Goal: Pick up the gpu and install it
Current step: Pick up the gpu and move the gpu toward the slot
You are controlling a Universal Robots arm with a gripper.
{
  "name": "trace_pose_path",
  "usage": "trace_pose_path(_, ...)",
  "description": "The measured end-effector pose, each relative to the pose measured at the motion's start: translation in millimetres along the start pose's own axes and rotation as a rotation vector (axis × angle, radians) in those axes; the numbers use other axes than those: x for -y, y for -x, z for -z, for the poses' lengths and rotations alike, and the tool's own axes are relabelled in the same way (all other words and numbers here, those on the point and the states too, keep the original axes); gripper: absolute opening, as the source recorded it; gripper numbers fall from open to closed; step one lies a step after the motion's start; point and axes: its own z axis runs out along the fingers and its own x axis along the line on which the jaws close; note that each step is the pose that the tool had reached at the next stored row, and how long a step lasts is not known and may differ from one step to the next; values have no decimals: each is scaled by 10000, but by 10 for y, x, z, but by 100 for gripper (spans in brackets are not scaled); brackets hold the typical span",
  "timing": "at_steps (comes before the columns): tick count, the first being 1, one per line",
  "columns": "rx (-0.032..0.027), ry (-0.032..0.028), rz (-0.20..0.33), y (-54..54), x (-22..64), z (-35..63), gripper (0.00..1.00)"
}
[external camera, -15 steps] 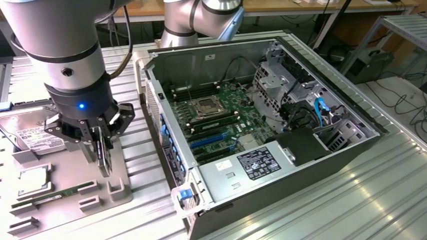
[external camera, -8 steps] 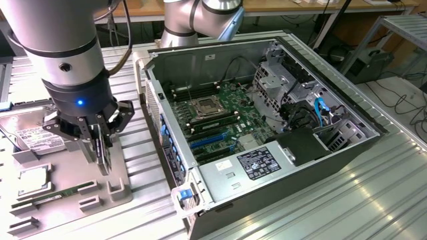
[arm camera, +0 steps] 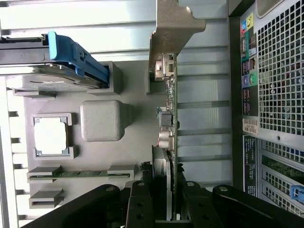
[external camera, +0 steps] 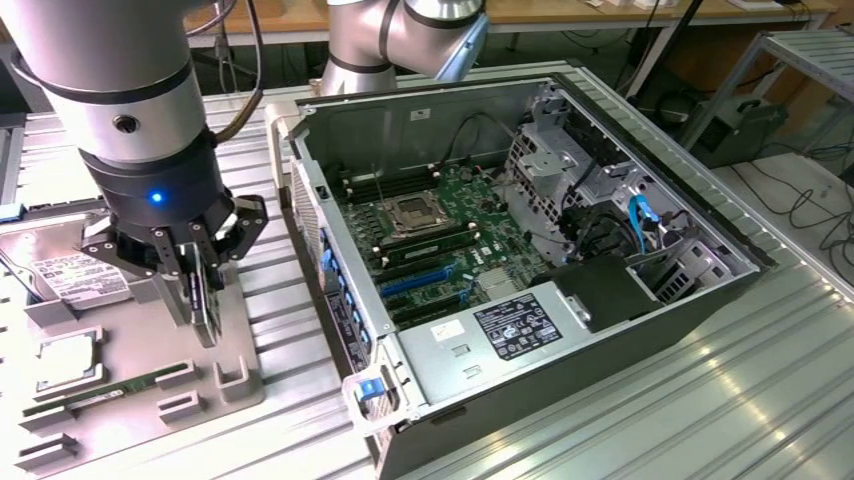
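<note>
While the drive [external camera: 60,275] on the tray [external camera: 254,335] is partly hidden behind the gripper [external camera: 194,298], all of it lies to the exterior view's left of the case [external camera: 587,380]. Jaws pinch the gpu [external camera: 204,328], which is held on edge, near the case and clear of it. The clamped part of the card is hidden, and the bracket [arm camera: 173,28] is cut off at the frame edge.

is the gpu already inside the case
No, the gripper grips the gpu upright at the gray tray, outside the open case.
</note>
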Motion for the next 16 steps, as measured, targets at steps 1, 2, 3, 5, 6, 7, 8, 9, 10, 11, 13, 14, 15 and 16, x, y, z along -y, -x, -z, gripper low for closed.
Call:
trace_pose_path(1, 0, 2, 0, 0, 0, 5, 28)
trace_pose_path(2, 0, 1, 0, 0, 0, 11, 28)
trace_pose_path(3, 0, 1, 0, 0, 0, 17, 28)
trace_pose_path(5, -1, 4, 0, 0, -1, 27, 28)
trace_pose_path(6, 0, 7, 0, -1, -1, 30, 28)
trace_pose_path(7, 0, 10, 0, 0, -1, 36, 28)
trace_pose_path(8, -1, 11, 0, 0, -1, 42, 28)
trace_pose_path(9, 0, 14, 0, -1, -1, 45, 28)
trace_pose_path(10, 0, 18, 0, -1, -1, 48, 28)
trace_pose_path(11, -2, 20, 0, -1, -1, 53, 28)
trace_pose_path(13, -2, 26, 0, -1, -1, 62, 28)
trace_pose_path(14, -2, 29, 0, -1, -1, 67, 28)
trace_pose_path(15, -2, 31, 0, -1, -1, 72, 28)
trace_pose_path(16, -2, 34, 0, 0, -1, 77, 28)
